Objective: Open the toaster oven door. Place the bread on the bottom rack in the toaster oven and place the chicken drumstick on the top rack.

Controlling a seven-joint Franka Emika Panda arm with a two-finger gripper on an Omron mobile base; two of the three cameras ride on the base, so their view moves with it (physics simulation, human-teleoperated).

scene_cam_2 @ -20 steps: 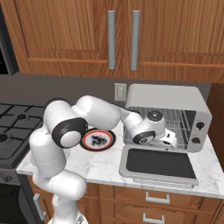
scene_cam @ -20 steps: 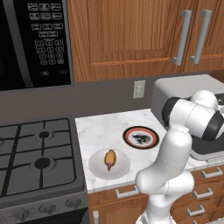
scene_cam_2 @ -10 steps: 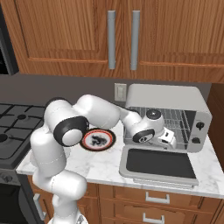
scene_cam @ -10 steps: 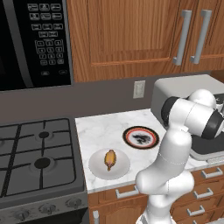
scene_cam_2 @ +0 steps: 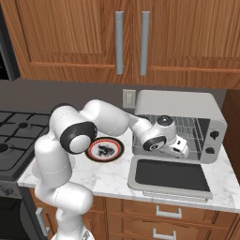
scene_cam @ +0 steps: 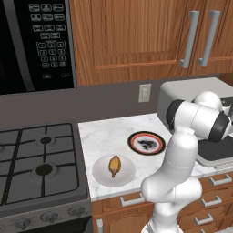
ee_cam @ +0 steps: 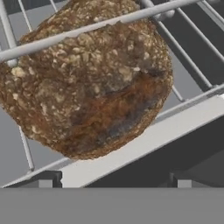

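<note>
My gripper (scene_cam_2: 183, 146), jaws apart, has let the bread (ee_cam: 87, 78) onto the bottom rack (ee_cam: 192, 57). Door (scene_cam_2: 168, 174) is down. The drumstick (scene_cam: 114, 165) waits on its plate (scene_cam: 101, 175) near the counter's front edge.

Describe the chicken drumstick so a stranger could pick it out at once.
Start at the gas stove on the left and move right onto the marble counter. Nearest its front edge sits a plain white plate, and the chicken drumstick lies on it. It is a small golden-orange piece, while the neighbouring red-rimmed plate holds only a dark printed pattern.

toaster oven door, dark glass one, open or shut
Open: the dark glass toaster oven door lies flat on the counter, wire racks exposed behind it.
</note>
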